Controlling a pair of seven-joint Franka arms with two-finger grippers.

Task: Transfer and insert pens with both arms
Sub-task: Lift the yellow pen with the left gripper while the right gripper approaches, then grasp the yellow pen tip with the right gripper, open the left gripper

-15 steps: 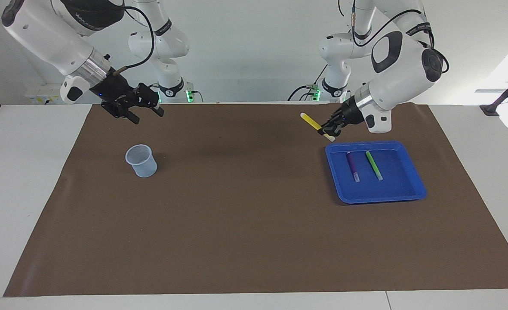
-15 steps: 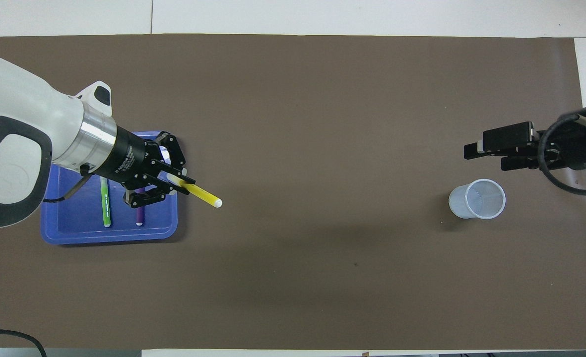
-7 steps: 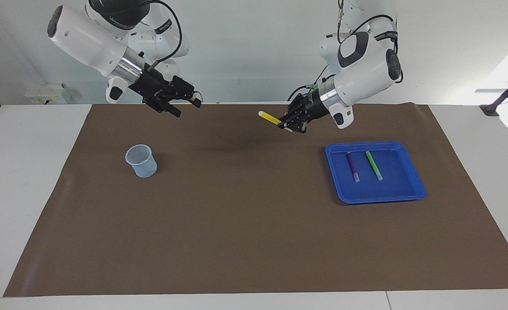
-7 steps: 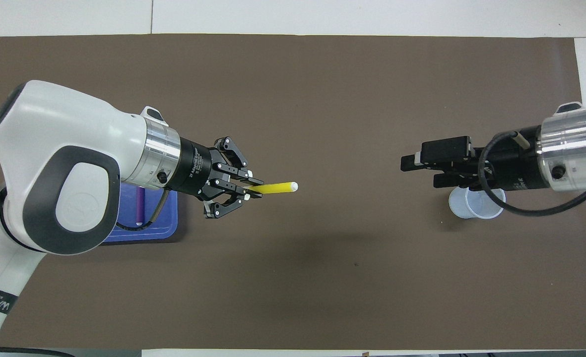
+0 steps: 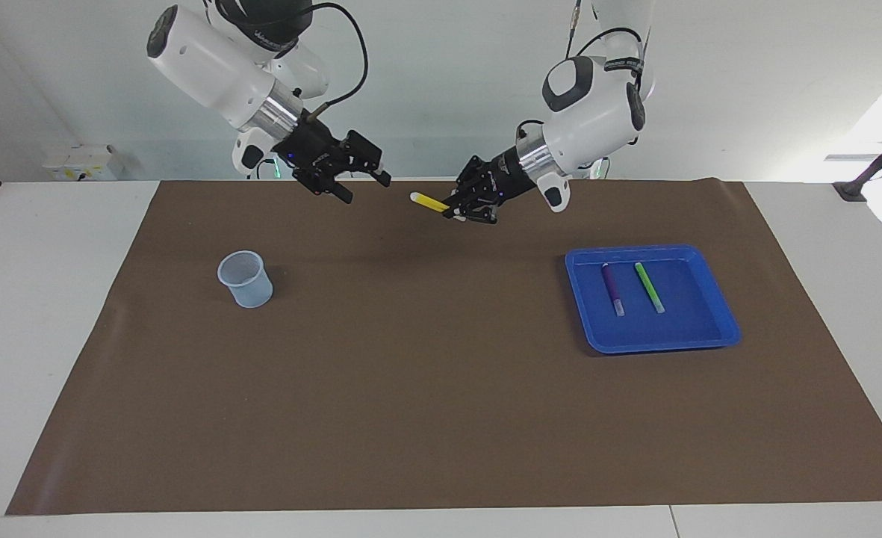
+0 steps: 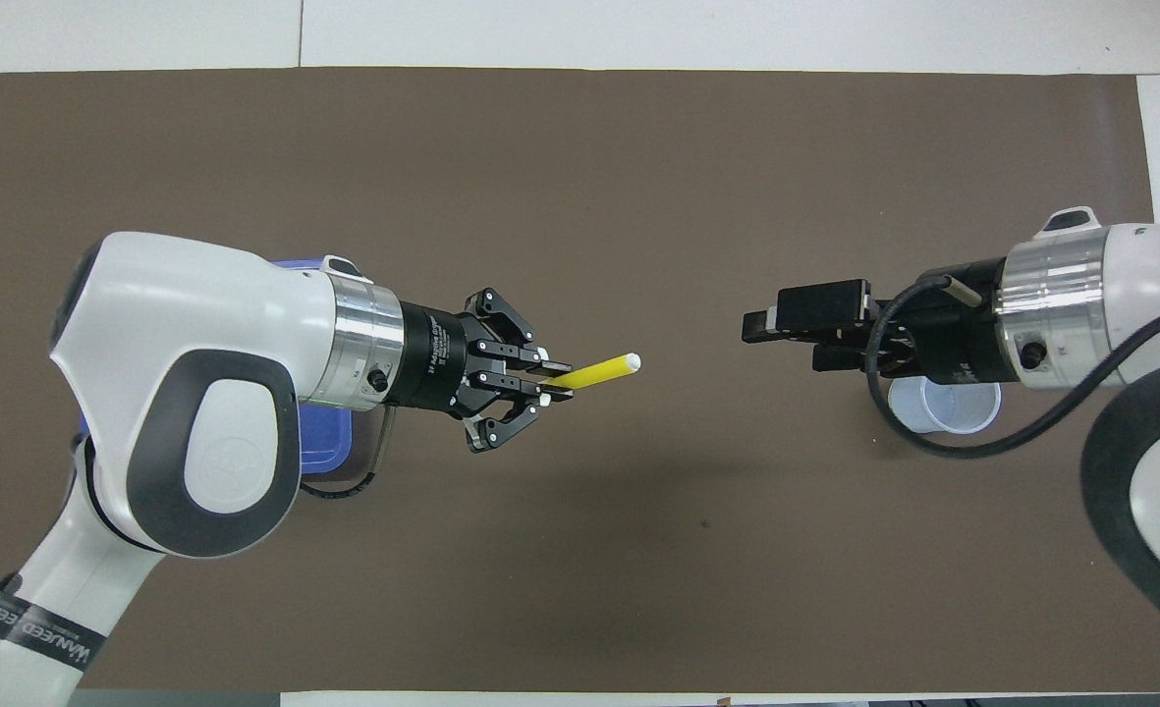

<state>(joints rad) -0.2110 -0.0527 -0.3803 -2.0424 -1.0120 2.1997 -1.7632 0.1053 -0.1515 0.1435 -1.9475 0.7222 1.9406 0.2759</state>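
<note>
My left gripper (image 5: pixel 453 212) (image 6: pixel 552 379) is shut on the yellow pen (image 5: pixel 430 202) (image 6: pixel 600 370), held up in the air over the middle of the mat. The pen's pale tip points toward my right gripper (image 5: pixel 366 189) (image 6: pixel 782 342), which hangs open at about the same height with a gap between it and the pen. The purple pen (image 5: pixel 612 288) and the green pen (image 5: pixel 648 287) lie side by side in the blue tray (image 5: pixel 653 344). In the overhead view the left arm hides both of them.
A clear plastic cup (image 5: pixel 245 279) (image 6: pixel 955 409) stands upright on the brown mat (image 5: pixel 426 388) toward the right arm's end, partly covered from above by the right wrist. Only a corner of the tray (image 6: pixel 332 462) shows beneath the left arm.
The left arm carried the yellow pen from over the tray's edge to over the mat's middle. The right gripper swung from near the cup toward the middle. The gap between them has shrunk.
</note>
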